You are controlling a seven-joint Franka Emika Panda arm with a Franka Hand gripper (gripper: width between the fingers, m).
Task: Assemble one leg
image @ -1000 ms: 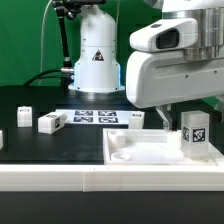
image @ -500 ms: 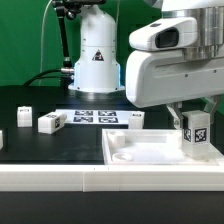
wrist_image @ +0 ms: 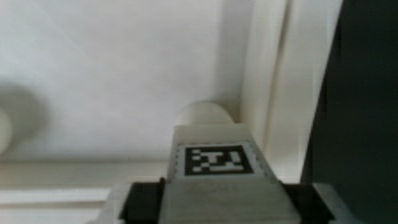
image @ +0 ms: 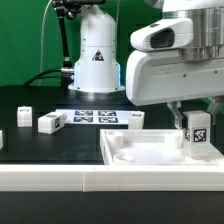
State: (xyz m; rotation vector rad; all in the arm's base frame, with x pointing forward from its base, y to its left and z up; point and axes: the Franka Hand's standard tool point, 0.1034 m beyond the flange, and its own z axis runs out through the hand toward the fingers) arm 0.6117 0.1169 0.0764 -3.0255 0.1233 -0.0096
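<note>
Exterior view, front to back: nearest is a long white rail, and just behind it the one big white tray piece (image: pixel 150 156), spread low across 5 to 6 o'clock of the frame. Over its corner at roughly 4 o'clock, the hand (image: pixel 193 122) is clenched on one leg (image: pixel 197 132), which is upright with its tag facing the camera.

The wrist view agrees. There's a finger (wrist_image: pixel 139 200) on each side of the block, and its far end points down just inside the tray's raised rim (wrist_image: pixel 267 60). My guess is it's held vertical so it can go end-first into that corner. I can't tell if it's touching the tray or just hovering.

Further back on the black desk (image: pixel 30 95) there are three loose legs. Two are near each other at 9 o'clock (image: pixel 50 122) (image: pixel 24 116), and one is mid-frame (image: pixel 135 119), just beside the end of the single marker board (image: pixel 95 117). A white sliver at the 8 o'clock edge could be a fourth, but it's too cut off to say.

Farthest away, at 12 o'clock, is the arm's base (image: pixel 97 55).
</note>
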